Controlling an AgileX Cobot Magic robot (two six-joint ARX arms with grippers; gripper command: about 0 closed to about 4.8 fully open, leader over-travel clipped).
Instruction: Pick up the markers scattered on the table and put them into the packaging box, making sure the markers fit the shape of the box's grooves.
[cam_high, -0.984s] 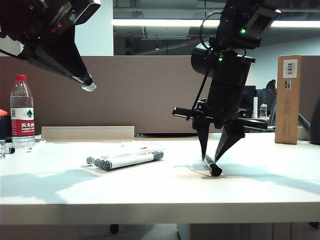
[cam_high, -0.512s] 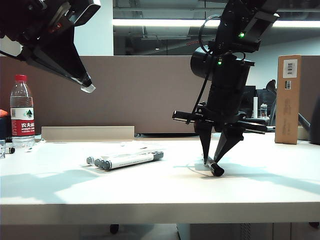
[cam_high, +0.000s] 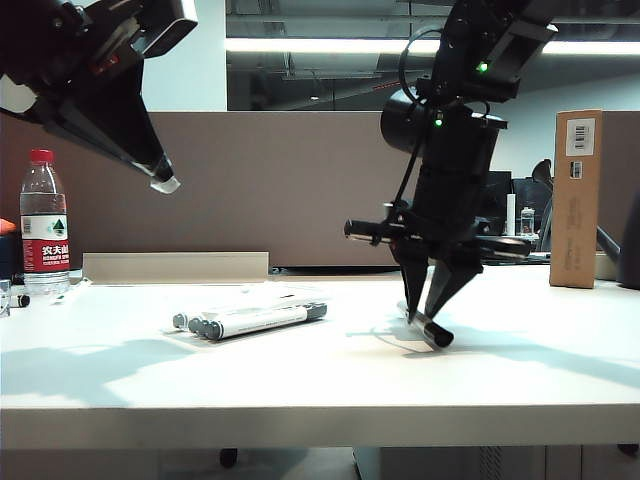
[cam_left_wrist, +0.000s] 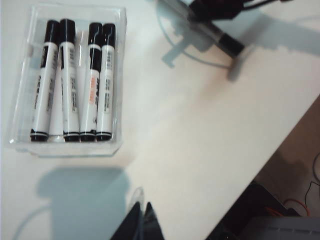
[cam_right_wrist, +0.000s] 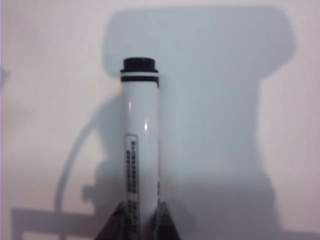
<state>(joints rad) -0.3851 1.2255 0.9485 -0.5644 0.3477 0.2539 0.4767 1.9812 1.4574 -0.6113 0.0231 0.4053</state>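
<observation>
**Right end effector clamped on the loose marker, four already boxed**

So here's what you had on the desk (cam_high: 300, 390) at that moment. Your right end effector (cam_high: 428, 318) was down at the desk surface, right of centre in the exterior view, with its two fingers pinched on a marker (cam_high: 433, 333). In the right wrist view that marker (cam_right_wrist: 140, 145) ran straight up the middle of the frame, black end at the top, and the fingertips (cam_right_wrist: 119, 220) were pressed against both sides of the barrel at the bottom edge. The marker looked like it was lying on the desk or just barely off it; you couldn't really tell which.

Your left end effector (cam_high: 160, 178) hung high in the upper left of the exterior view, well above the desk, fingers together and gripping nothing. In the left wrist view its tips (cam_left_wrist: 140, 220) poked in at the bottom centre.

The packaging box (cam_left_wrist: 120, 80) sat in the upper left of that left wrist frame, with four markers (cam_left_wrist: 70, 80) lying side by side in it, caps all pointing the same way.

A water bottle (cam_high: 44, 225) stood at the far left, and a cardboard box (cam_high: 578, 198) at the far right.
</observation>
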